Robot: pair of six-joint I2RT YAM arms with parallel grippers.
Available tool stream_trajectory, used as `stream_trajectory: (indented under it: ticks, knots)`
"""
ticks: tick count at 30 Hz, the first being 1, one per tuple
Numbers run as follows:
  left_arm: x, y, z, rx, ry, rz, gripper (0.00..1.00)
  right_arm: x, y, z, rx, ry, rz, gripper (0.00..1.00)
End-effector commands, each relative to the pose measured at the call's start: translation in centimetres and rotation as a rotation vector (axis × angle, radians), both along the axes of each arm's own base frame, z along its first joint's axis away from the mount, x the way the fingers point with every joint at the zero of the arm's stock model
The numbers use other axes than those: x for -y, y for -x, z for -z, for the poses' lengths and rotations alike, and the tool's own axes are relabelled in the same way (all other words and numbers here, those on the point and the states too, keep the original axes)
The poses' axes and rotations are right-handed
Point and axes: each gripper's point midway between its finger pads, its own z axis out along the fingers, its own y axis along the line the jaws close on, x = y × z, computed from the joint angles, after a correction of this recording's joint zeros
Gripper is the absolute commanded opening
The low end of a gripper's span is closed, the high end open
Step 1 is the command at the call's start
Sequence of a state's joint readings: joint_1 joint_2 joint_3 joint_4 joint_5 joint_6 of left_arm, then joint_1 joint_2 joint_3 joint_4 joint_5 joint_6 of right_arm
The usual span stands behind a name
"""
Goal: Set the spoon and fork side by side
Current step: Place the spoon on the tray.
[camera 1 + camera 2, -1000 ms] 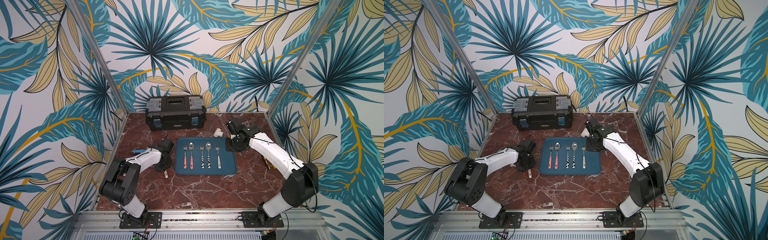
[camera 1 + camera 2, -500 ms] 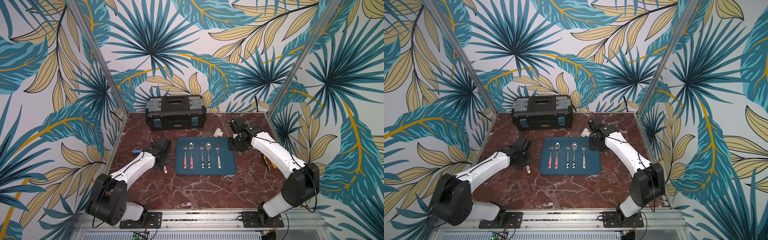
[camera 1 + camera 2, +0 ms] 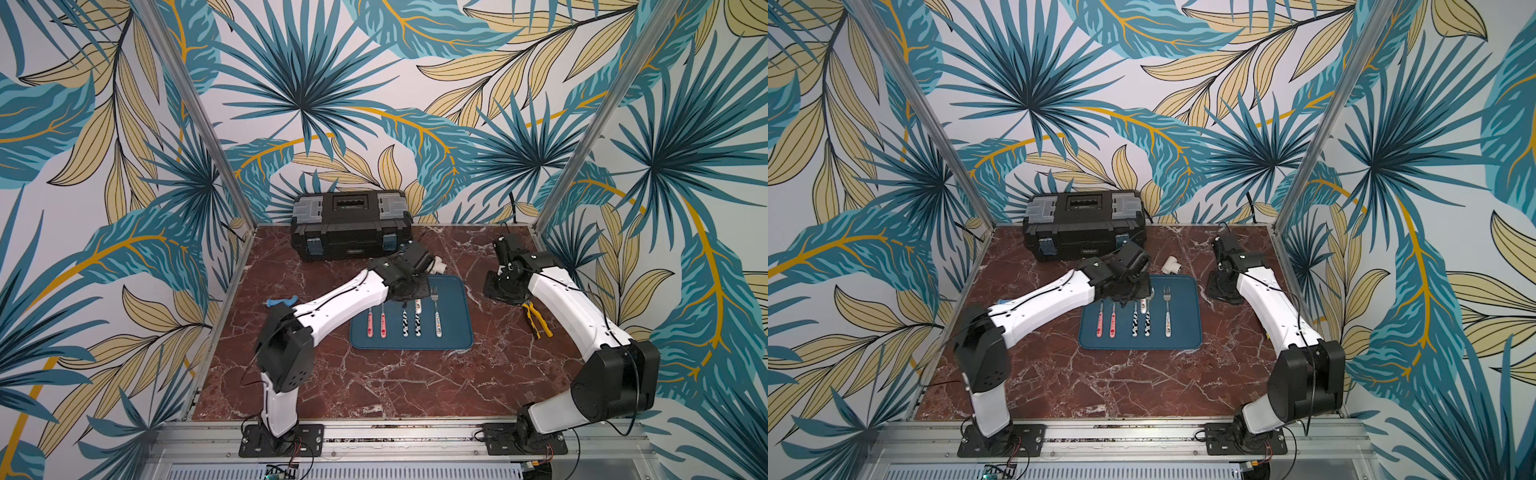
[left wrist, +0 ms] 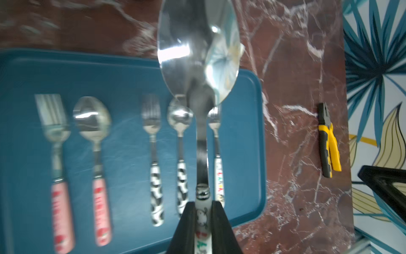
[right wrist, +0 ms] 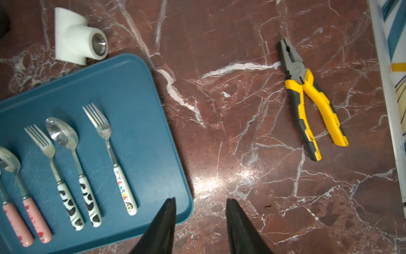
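Observation:
My left gripper (image 4: pixel 203 204) is shut on the white lettered handle of a spoon (image 4: pixel 197 55). The spoon's bowl points away from the wrist camera, over the far right part of the blue tray (image 4: pixel 123 72). In both top views the left gripper (image 3: pixel 409 286) (image 3: pixel 1133 291) hangs over the tray's far edge. The matching white-handled fork (image 5: pixel 107 140) (image 3: pixel 435 307) lies rightmost on the tray, partly behind the spoon in the left wrist view. My right gripper (image 5: pixel 200 202) (image 3: pixel 498 291) is open and empty just off the tray's right edge (image 5: pixel 171 136).
A pink-handled fork (image 4: pixel 55 132) and spoon (image 4: pixel 94 123) and a cow-patterned fork (image 4: pixel 153 136) and spoon (image 4: pixel 181 123) also lie on the tray. Yellow pliers (image 5: pixel 307 99) lie to the right. A white pipe fitting (image 5: pixel 77 44) sits at the far corner, a black toolbox (image 3: pixel 351 224) behind.
My left gripper closed on the spoon on the table left of the tray, lifted it and swung right over the tray. The right gripper drifted slightly away from the tray.

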State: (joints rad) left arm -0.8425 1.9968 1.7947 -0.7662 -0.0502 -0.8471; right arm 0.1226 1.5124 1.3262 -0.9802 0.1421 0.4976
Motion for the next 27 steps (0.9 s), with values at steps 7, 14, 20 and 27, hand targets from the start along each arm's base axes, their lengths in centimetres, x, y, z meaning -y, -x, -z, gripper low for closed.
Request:
stream_trajectory:
  ticks: [7, 14, 20, 27]
  knots:
    - [8.9, 1.7, 4.7, -0.150, 0.014, 0.064, 0.00, 0.7, 0.0, 0.1, 0.017, -0.034, 0.031, 0.44]
    - [8.9, 0.1, 7.6, -0.142, -0.064, 0.016, 0.00, 0.2, 0.1, 0.4, 0.018, -0.068, 0.025, 0.44]
    - [8.4, -0.3, 9.6, -0.172, -0.091, -0.021, 0.00, 0.0, 0.1, 0.1, 0.030, -0.077, 0.020, 0.44]
    - [7.7, -0.2, 10.8, -0.184, -0.130, -0.027, 0.00, -0.3, 0.1, 0.3, 0.029, -0.094, 0.015, 0.44]
